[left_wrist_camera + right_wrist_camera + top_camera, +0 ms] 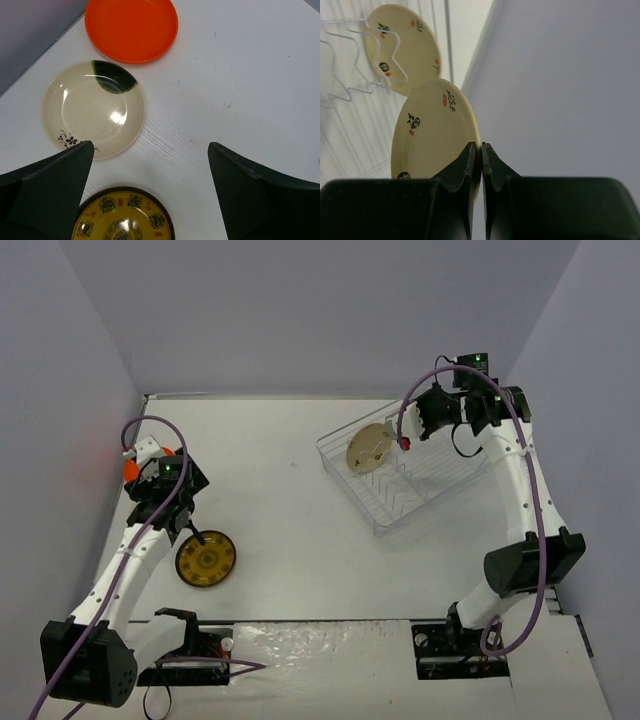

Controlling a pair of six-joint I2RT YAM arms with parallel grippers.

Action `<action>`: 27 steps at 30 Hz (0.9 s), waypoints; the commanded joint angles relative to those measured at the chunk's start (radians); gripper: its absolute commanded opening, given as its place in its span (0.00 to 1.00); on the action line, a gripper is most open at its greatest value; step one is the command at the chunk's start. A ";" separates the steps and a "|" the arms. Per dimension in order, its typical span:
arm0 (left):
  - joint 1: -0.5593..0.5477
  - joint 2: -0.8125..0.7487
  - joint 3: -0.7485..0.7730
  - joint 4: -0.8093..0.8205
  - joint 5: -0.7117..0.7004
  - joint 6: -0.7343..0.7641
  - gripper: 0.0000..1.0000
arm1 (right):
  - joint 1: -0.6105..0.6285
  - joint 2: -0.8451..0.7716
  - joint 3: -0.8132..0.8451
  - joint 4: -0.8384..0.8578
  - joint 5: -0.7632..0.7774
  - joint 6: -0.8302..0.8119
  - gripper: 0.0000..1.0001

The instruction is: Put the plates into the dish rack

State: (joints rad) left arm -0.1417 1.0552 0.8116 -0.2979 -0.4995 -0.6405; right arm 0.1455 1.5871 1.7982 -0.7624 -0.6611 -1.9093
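My right gripper (481, 145) is shut on the rim of a cream plate (432, 132) and holds it on edge above the clear dish rack (430, 490). A second cream plate (402, 47) stands between the rack's wire dividers (350, 75). In the top view the right gripper (405, 443) is near the rack's middle, beside a cream plate (370, 448). My left gripper (151, 145) is open and empty above the table. Below it lie the yellow plate with dark brown rim, a cream plate with a dark green patch (93, 109) and the orange plate (131, 27).
The yellow plate (205, 560) lies flat near the left arm (130, 560). The orange plate (130, 468) is mostly hidden behind the left wrist, close to the left wall. Grey walls enclose the table on three sides. The rack sits at an angle at the back right.
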 commanded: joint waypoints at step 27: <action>0.007 0.006 0.152 -0.079 -0.077 -0.046 0.97 | 0.062 0.297 0.221 -0.100 -0.066 -0.514 0.00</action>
State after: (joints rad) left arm -0.1417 1.0679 0.8812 -0.3626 -0.5305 -0.6709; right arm 0.2052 1.8540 1.9532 -0.9147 -0.6923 -1.9844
